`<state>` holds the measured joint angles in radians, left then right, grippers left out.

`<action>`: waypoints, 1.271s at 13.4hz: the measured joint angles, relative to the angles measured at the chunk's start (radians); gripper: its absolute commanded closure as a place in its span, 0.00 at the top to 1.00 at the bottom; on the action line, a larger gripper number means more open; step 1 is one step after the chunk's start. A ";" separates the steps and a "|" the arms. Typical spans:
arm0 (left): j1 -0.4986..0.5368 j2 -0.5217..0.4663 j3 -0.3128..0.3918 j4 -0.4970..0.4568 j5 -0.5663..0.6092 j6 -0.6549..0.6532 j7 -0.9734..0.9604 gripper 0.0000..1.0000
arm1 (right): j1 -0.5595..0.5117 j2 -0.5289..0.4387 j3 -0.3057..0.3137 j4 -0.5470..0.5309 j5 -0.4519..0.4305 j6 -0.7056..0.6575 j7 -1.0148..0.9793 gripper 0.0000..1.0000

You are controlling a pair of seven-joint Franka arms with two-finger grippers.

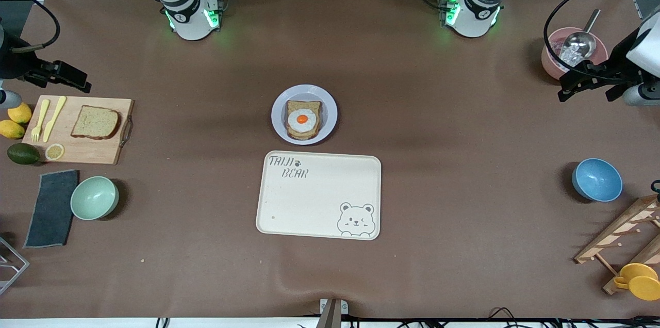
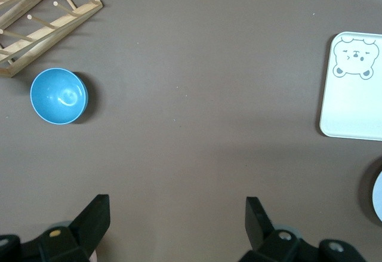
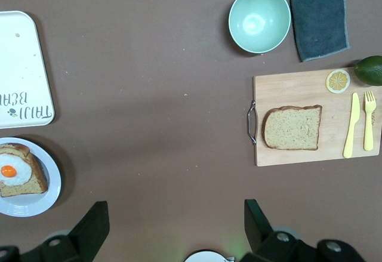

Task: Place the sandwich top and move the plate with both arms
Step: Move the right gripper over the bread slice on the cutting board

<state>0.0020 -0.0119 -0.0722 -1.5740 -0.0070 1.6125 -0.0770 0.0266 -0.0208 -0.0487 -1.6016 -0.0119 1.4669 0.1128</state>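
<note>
The sandwich top [image 1: 95, 122] [image 3: 292, 128], a plain brown slice, lies flat on a wooden cutting board [image 1: 77, 150] at the right arm's end of the table. The plate [image 1: 281, 111] [image 3: 36, 205] sits mid-table and carries a bread slice with a fried egg [image 1: 303, 119]. My right gripper [image 1: 56, 80] [image 3: 176, 208] hangs open and empty above the table beside the board. Above the left arm's end, close to a pink bowl, my left gripper [image 1: 585, 92] [image 2: 176, 205] is also open and empty.
A cream bear tray [image 1: 318, 196] lies just nearer the camera than the plate. A fork, knife and lemon slice share the board; lemons, an avocado, a green bowl [image 1: 94, 197] and grey cloth [image 1: 51, 208] surround it. At the left arm's end are a blue bowl [image 1: 597, 179], pink bowl [image 1: 554, 60] and wooden rack [image 1: 624, 235].
</note>
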 measured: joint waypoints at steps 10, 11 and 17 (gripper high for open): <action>0.001 0.012 -0.001 0.000 -0.001 0.000 0.000 1.00 | -0.029 0.000 -0.016 -0.010 -0.001 -0.039 -0.007 1.00; 0.002 0.013 0.000 0.000 -0.001 0.000 0.000 1.00 | -0.045 0.000 -0.019 -0.010 -0.001 -0.065 -0.007 1.00; 0.000 0.028 -0.001 0.000 -0.011 0.000 0.000 1.00 | -0.118 0.006 -0.025 -0.022 -0.017 -0.095 0.082 1.00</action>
<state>0.0019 0.0163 -0.0735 -1.5743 -0.0175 1.6125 -0.0770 -0.0911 -0.0147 -0.0740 -1.6233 -0.0285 1.3715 0.1945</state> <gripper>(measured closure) 0.000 0.000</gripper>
